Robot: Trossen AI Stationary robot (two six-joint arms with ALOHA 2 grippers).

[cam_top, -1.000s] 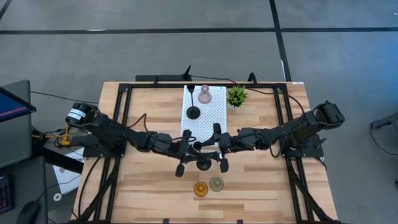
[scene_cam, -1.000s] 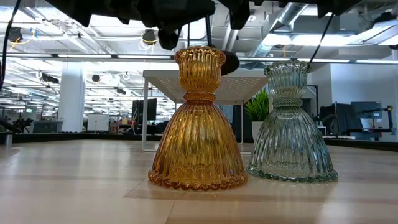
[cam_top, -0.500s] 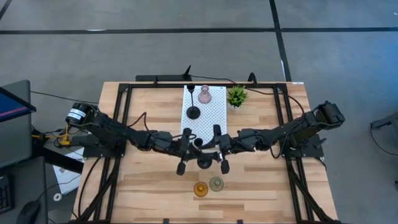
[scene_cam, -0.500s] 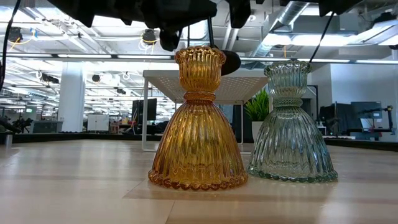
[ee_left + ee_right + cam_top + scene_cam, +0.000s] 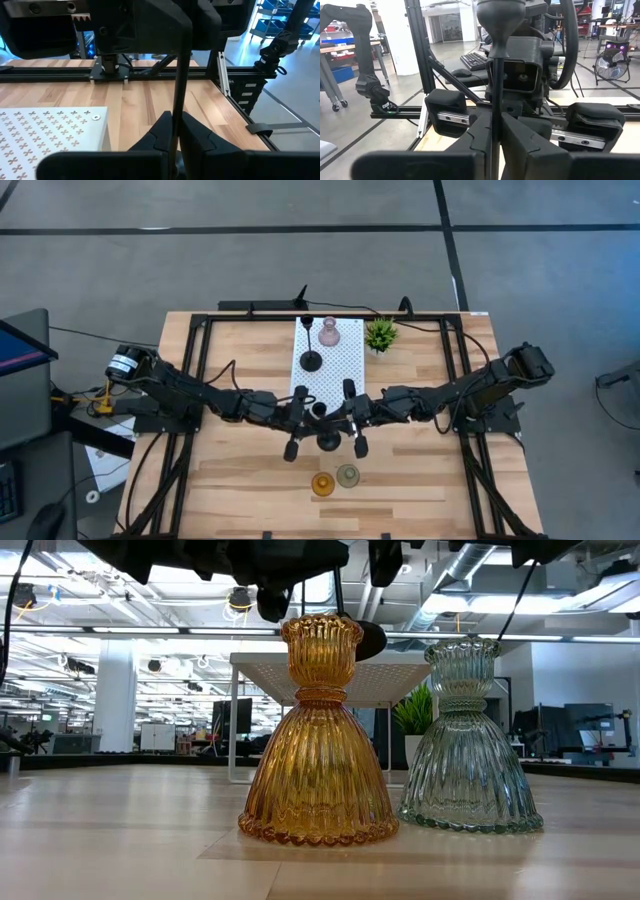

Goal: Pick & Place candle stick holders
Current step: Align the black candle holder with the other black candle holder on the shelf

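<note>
The left arm is reaching in from the left side of the table (image 5: pixel 240 350) toward its middle, and the left gripper (image 5: pixel 175 131) is sitting with its two fingers pinched tight on the thin stem of a black candle stick holder (image 5: pixel 326 442). In the left wrist view the stem is running as a straight dark rod up between the fingers. The holder is hanging at mid-table, just in front of the white perforated board (image 5: pixel 330 370), with its round black base showing from above between the two grippers.

The right gripper (image 5: pixel 492 131), coming from the right side and facing the left one, is also closing its fingers against the same stem; the right wrist view is showing the rod between its fingers and the bulb-shaped cup of the holder above them. Both grippers are therefore gripping one holder at once.

On the white board, a second black holder (image 5: pixel 311 360) is standing upright on its round base, with a pink glass holder (image 5: pixel 328 334) behind it near the far edge. A small green potted plant (image 5: pixel 380 334) is standing just beside the board on the right.

Near the front edge, an amber glass holder (image 5: pixel 318 730) and a pale grey-green glass holder (image 5: pixel 466 738) are standing upright side by side, amber on the left. Both are ribbed, bell-shaped below and narrow-necked, with flared cups on top.
</note>
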